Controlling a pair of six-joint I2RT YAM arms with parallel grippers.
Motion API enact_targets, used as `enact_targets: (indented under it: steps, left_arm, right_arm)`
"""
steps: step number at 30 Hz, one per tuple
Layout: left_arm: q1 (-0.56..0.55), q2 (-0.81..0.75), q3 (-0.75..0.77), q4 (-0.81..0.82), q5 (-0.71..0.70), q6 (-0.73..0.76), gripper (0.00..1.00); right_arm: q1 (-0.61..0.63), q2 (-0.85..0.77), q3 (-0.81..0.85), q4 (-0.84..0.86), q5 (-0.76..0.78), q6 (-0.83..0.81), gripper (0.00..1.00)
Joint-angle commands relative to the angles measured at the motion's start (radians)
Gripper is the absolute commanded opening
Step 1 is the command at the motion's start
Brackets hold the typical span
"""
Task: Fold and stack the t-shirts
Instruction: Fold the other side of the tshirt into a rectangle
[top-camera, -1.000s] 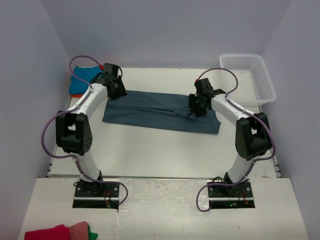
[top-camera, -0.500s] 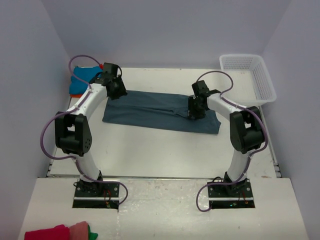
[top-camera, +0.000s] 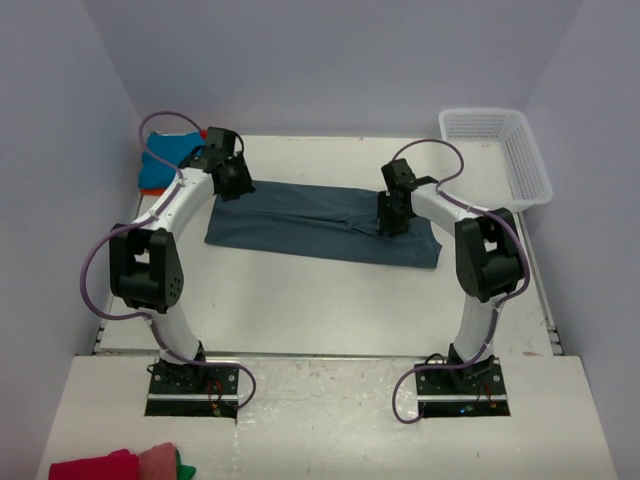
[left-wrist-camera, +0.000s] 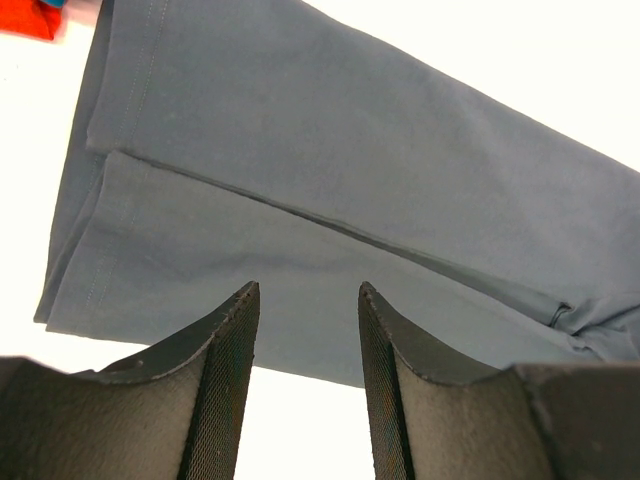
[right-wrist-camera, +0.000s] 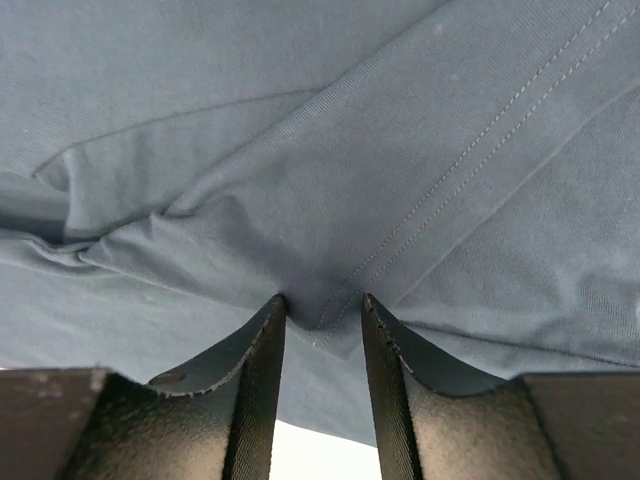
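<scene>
While the slate-blue t-shirt (top-camera: 310, 222) lies as a long folded strip across the middle of the worktop (top-camera: 330, 300), the right gripper (right-wrist-camera: 322, 300) presses into its right end, fingers narrower than a moment ago with a pucker of cloth pinched between them. Farther back, the left gripper (left-wrist-camera: 307, 290) hovers half open over the left end, holding nothing, unmoved. It must grip too, I'd say, before the crosswise fold. The turquoise t-shirt (top-camera: 165, 160) and the orange t-shirt (top-camera: 150, 187) wait in the far left corner.
</scene>
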Motion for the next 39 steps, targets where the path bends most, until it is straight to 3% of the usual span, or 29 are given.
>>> enact_targets:
  steps: [1, 3, 11, 17, 30, 39]
  left_arm:
    - [-0.003, -0.049, -0.001, 0.026, 0.015, 0.033, 0.46]
    - [-0.003, -0.047, -0.003, 0.026, 0.023, 0.03, 0.46]
    - [-0.003, -0.05, -0.023, 0.032, 0.018, 0.03, 0.46]
    - [-0.003, -0.044, -0.029, 0.032, 0.018, 0.028, 0.46]
    - [-0.003, -0.041, -0.032, 0.035, 0.035, 0.024, 0.46]
    - [-0.003, -0.044, -0.035, 0.031, 0.018, 0.027, 0.46]
  right_arm:
    - [0.003, -0.029, -0.013, 0.002, 0.031, -0.003, 0.37]
    - [0.003, -0.032, -0.018, 0.007, 0.032, -0.003, 0.34]
    - [0.003, -0.039, -0.004, 0.007, 0.029, 0.0, 0.0]
    - [0.009, -0.064, 0.034, -0.018, 0.043, 0.002, 0.0]
    - [0.011, -0.148, -0.041, 0.027, 0.069, -0.02, 0.0]
    - [0.011, 0.011, 0.212, -0.027, 0.011, -0.093, 0.0]
